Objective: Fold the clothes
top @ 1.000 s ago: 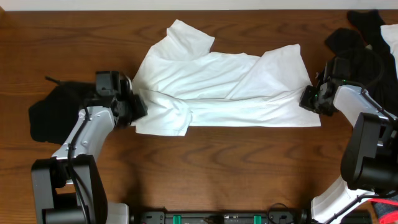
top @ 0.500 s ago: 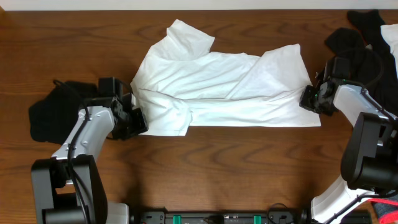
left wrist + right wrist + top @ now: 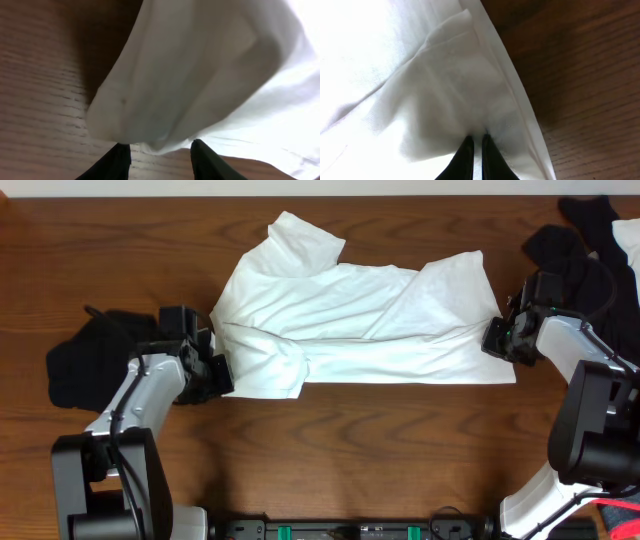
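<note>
White T-shirt [image 3: 360,330] lying flat at the middle of the wooden surface [image 3: 360,440], its length running left to right. One sleeve [image 3: 305,240] points to the far side at the upper left. A second sleeve [image 3: 265,368] lies at the near left corner. A broad flap [image 3: 440,290] of the right half is turned over the body, leaving diagonal creases across the middle. The near edge runs almost straight.

The left jaws sit at the near left corner of the T-shirt, at the end of the left arm [image 3: 140,395]. In the left wrist view, the two dark fingertips [image 3: 120,160] stand moderately apart. A rounded fold of the T-shirt [image 3: 200,75] bulges just ahead of the gap, and bare wood shows beneath it. Nothing is clamped between them.

The right jaws sit at the right edge of the T-shirt, at the end of the right arm [image 3: 585,380]. In the right wrist view, the fingertips [image 3: 466,155] are drawn nearly together. The T-shirt [image 3: 420,75] gathers into wrinkles that meet at the fingertips, pinched just inside the hem.

A black garment [image 3: 85,365] lies bunched on the surface beside the left arm, apart from the T-shirt. More black cloth [image 3: 570,245] and a piece of white cloth [image 3: 628,240] are heaped at the far right corner, behind the right arm.
</note>
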